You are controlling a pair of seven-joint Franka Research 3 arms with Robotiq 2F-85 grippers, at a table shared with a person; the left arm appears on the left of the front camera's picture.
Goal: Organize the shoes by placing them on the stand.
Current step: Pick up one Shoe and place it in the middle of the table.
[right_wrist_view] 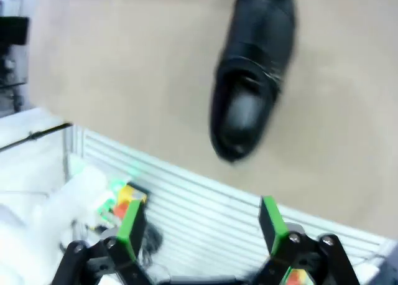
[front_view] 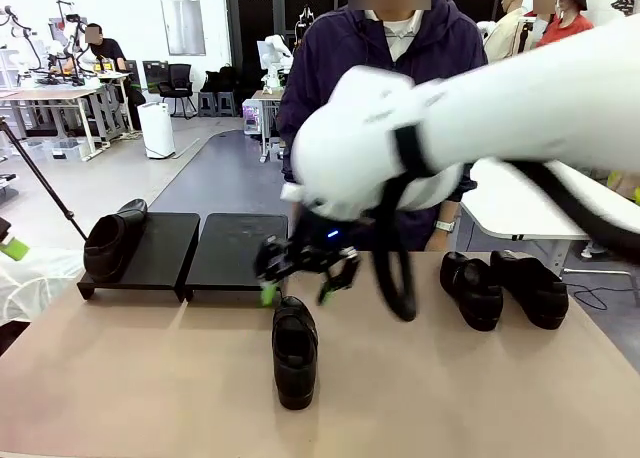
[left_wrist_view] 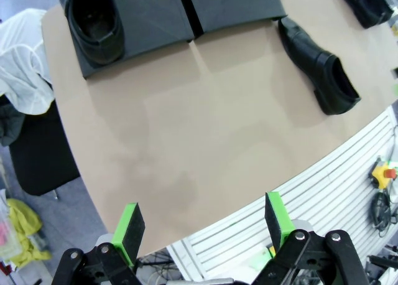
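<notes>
right gripper [front_view: 297,294] is hanging spread wide, pinching nothing, just above the middle shoe [front_view: 295,353], which is lying on the table [front_view: 150,378] in front of the stand [front_view: 235,253]. left gripper [left_wrist_view: 205,226] is gaping empty over the table's near edge. left shoe [front_view: 108,243] is sitting on the stand's left platform. shoe pair [front_view: 472,293] is lying on the table's right.

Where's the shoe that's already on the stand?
In the front view, the shoe sits on the left half of the stand's left platform, near the far left corner of the table.
</notes>
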